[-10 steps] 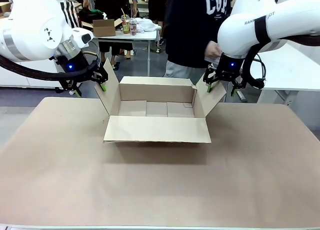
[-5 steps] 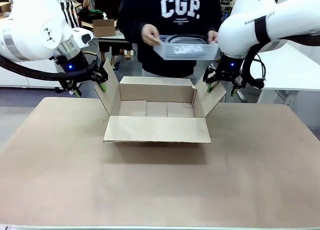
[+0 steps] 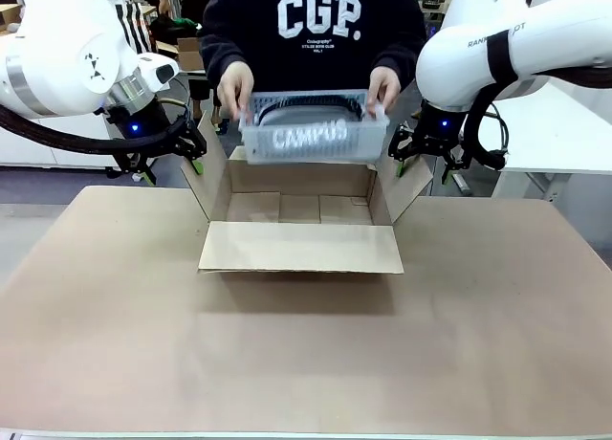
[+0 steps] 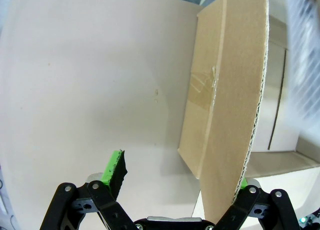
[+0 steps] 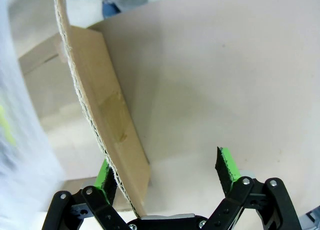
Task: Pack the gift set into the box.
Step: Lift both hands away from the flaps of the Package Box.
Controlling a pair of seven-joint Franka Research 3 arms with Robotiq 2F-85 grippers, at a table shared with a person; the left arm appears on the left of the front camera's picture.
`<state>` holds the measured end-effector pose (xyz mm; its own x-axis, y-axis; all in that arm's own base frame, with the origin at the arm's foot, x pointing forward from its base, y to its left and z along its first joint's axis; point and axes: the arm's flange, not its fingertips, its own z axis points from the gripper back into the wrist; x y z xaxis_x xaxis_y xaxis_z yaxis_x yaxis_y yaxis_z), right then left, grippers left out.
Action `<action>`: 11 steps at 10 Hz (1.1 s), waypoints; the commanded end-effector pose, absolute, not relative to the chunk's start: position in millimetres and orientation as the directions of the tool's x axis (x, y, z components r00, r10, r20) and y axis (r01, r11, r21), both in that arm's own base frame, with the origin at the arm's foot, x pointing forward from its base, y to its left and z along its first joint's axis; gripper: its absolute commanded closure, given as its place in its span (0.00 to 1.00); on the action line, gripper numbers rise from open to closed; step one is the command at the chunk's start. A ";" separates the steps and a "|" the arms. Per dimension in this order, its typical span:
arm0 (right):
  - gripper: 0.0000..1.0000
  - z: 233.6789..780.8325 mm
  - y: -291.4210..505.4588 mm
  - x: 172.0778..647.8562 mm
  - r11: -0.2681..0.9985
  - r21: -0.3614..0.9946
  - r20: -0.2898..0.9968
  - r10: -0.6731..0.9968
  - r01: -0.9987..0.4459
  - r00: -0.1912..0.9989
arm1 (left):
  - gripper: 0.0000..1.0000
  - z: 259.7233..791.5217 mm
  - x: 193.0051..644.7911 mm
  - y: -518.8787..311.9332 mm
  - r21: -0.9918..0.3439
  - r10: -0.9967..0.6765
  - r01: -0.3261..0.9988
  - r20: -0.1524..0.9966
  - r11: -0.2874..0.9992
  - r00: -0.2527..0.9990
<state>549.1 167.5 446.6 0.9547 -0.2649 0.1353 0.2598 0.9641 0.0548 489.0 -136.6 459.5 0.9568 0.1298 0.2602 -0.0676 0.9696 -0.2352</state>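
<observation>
spread wide, the left gripper and right gripper each straddle a flap of the box as hands hold the gift set above.

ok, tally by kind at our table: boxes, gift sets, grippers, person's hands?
Box: 1
Gift set: 1
Grippers: 2 (left gripper, right gripper)
Person's hands: 2
Total: 6
</observation>
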 end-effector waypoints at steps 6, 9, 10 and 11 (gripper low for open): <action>0.00 447.2 172.1 551.7 0.960 0.031 0.134 -0.280 0.279 0.950 | 0.00 460.8 489.1 -137.3 -0.222 0.137 -0.077 0.269 0.972 0.953; 0.00 447.2 172.1 551.7 0.960 0.031 0.134 -0.280 0.279 0.950 | 0.00 460.8 489.1 -137.3 -0.222 0.137 -0.077 0.269 0.972 0.953; 0.00 447.2 172.1 551.7 0.960 0.031 0.134 -0.280 0.279 0.950 | 0.00 460.8 489.1 -137.3 -0.222 0.137 -0.077 0.269 0.972 0.953; 0.00 447.2 172.1 551.7 0.960 0.031 0.134 -0.280 0.279 0.950 | 0.00 460.8 489.1 -137.3 -0.222 0.137 -0.077 0.269 0.972 0.953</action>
